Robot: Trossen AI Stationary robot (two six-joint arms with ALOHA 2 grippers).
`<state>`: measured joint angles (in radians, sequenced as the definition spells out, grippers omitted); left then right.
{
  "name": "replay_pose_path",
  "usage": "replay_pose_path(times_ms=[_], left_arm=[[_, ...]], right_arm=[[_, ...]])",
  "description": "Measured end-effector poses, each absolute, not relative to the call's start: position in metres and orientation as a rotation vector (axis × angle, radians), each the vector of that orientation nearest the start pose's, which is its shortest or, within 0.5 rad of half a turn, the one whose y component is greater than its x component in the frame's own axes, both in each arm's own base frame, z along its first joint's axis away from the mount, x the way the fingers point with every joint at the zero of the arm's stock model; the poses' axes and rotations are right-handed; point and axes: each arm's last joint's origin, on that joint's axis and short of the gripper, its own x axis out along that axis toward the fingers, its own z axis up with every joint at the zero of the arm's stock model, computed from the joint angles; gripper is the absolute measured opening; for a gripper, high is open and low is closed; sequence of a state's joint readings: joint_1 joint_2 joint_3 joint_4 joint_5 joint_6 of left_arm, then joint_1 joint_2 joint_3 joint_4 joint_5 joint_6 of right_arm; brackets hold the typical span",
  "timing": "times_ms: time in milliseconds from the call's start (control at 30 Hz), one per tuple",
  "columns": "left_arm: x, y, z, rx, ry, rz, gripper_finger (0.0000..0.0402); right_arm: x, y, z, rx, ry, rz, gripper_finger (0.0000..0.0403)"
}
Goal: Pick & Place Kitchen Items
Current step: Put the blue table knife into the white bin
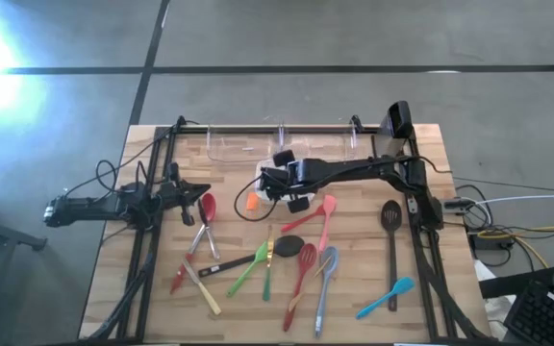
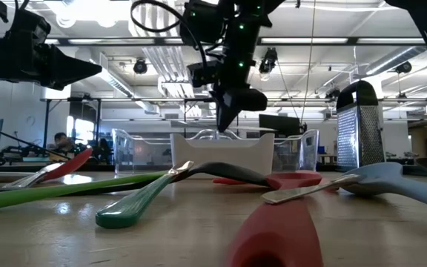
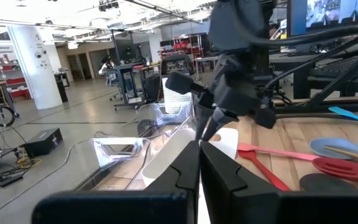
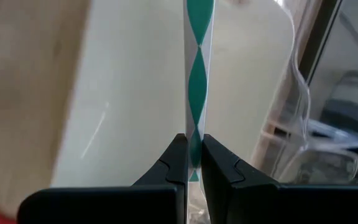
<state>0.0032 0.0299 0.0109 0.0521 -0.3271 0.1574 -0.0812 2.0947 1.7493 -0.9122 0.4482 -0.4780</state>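
Right gripper (image 4: 192, 163): fingers clamped on a thin green-and-white striped stick (image 4: 197, 74), held roughly level over the white square dish (image 4: 129, 93). In the high view the right gripper (image 1: 279, 179) sits mid-tabletop at the back, just in front of the clear plastic bins (image 1: 234, 144).

Left gripper (image 3: 199, 163): fingers together, holding nothing, hovering at the left side of the tabletop (image 1: 166, 288), pointing toward the right arm.

Kitchen items lie scattered on the front half of the tabletop: red spoon (image 1: 206, 213), green spatula (image 1: 248, 270), black spoon (image 1: 289, 246), red slotted spoon (image 1: 301, 274), pink spatula (image 1: 321, 215), grey-blue spoon (image 1: 325, 279), black slotted spoon (image 1: 390, 235), blue spatula (image 1: 388, 298). A small orange piece (image 1: 251, 202) lies near the dish.

No readable labels on the items.

Surface is light wood planks. Low view shows a metal box grater (image 2: 356, 126) at right. Beyond is an open workshop with ceiling lights, white pillars, racks and a grey floor.
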Motion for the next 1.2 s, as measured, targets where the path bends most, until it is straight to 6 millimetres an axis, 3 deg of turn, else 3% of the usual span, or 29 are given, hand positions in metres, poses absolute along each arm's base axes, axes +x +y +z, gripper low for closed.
replay_pose_path(times_ms=[133, 567, 900, 1200], left_arm=[[0.097, 0.010, 0.170, 0.151, -0.007, 0.332, 0.0018], [0.097, 0.010, 0.170, 0.151, -0.006, 0.332, 0.0018], [0.097, 0.010, 0.170, 0.151, -0.006, 0.333, 0.0018], [0.097, 0.010, 0.170, 0.150, -0.006, 0.332, 0.0017]], right_arm=[[0.431, -0.047, 0.215, -0.645, 1.340, -0.154, 0.0013], [0.438, -0.053, 0.171, -0.777, 1.490, -0.137, 0.0013], [0.440, -0.055, 0.156, -0.793, 1.526, -0.117, 0.0013], [0.440, -0.054, 0.164, -0.776, 1.497, -0.131, 0.0083]])
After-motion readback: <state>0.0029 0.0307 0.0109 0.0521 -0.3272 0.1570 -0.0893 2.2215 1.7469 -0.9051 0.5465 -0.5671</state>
